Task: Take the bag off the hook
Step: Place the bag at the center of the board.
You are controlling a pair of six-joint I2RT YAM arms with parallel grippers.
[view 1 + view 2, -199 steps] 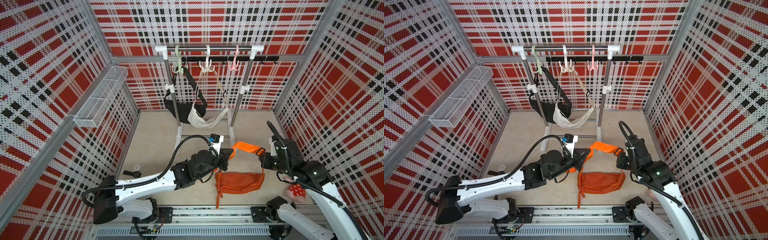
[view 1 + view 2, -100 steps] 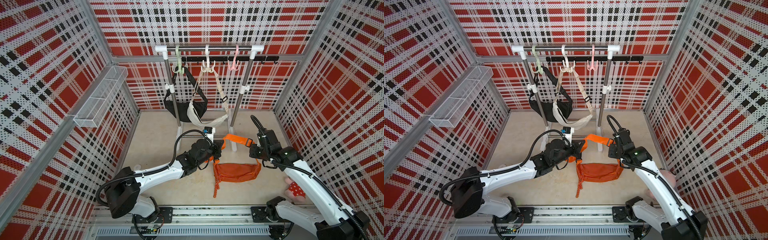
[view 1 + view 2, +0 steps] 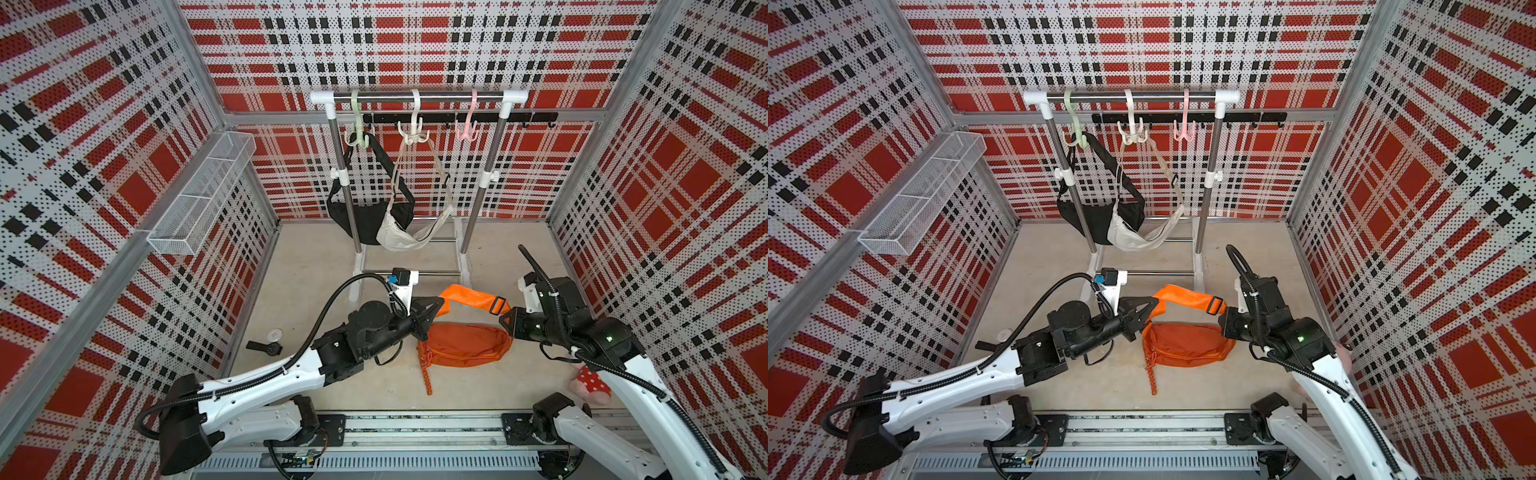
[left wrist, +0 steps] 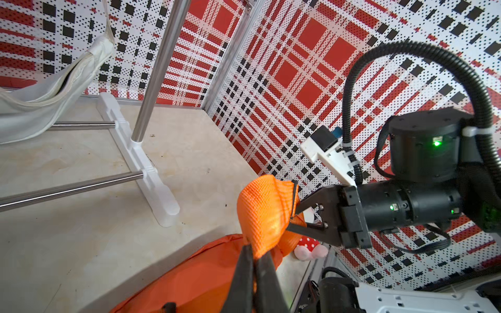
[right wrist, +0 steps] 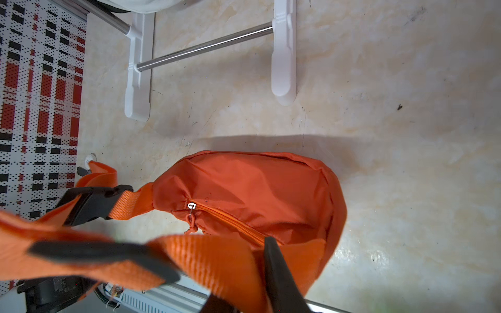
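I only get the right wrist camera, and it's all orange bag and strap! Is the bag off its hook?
Observer: Yes. The pink plastic hook is bare, and the orange fabric waist bag is down by the floor.
Operator: Is the other hand helping?
Observer: The left hand is shut on the orange webbing strap.
Operator: Any bags still hanging?
Observer: Two: a black fabric bag on the green hook, and a cream fabric bag on the white hook.

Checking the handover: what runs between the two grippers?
The orange strap, with its black buckle, spans that stretch in both top views.
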